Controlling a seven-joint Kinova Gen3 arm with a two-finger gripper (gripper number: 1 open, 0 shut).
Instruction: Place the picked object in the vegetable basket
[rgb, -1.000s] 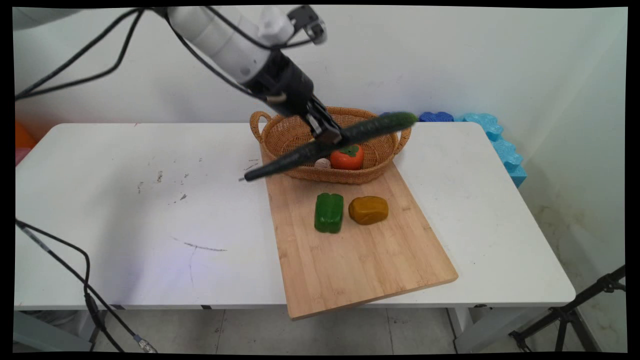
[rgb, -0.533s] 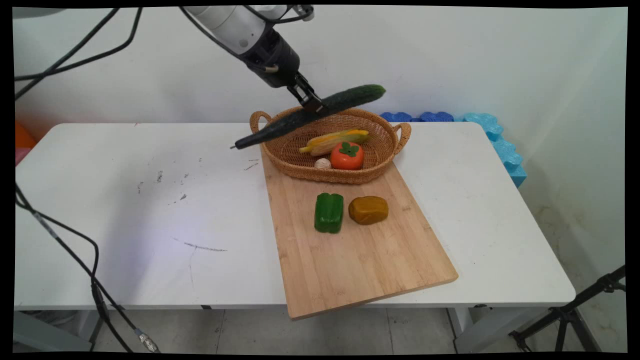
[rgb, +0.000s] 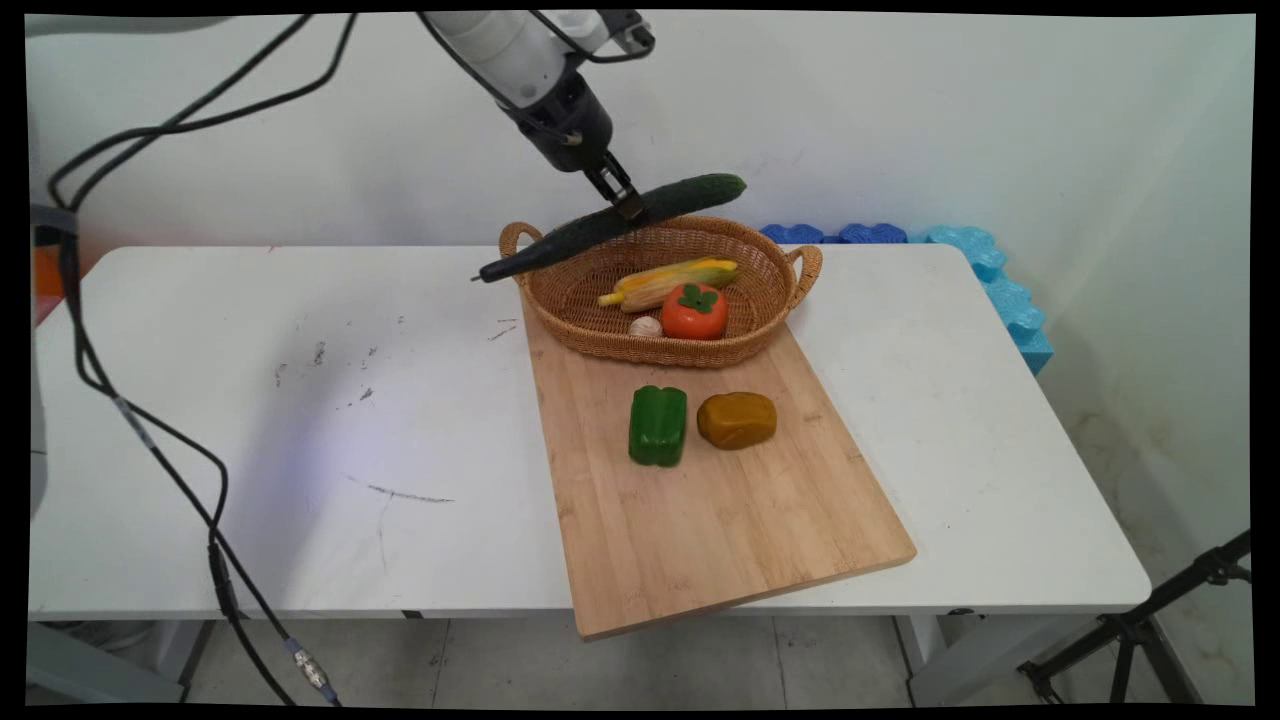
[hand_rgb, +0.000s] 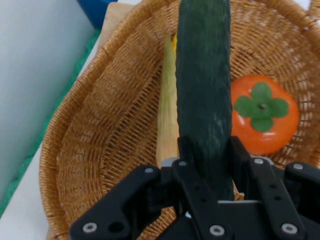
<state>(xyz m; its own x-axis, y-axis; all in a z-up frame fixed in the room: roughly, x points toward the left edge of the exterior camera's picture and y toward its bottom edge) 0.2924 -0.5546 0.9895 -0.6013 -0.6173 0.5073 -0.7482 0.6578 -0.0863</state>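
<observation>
Near: light wooden cutting board on white worktop, bearing green bell pepper, brown potato.
Farther: oval wicker basket holding yellow corn cob, orange persimmon, pale garlic bulb.
Above: black two-finger gripper, jaws clamped mid-length on long dark-green cucumber, carried tilted, clear of basket rim.

Main view sits high over the near edge of the white table, facing the back wall, taking in the whole top from well back. Hand view rides the gripper, peering close down its fingers into the wicker basket. Both share that basket, up at twelve o'clock, and the cucumber.
</observation>
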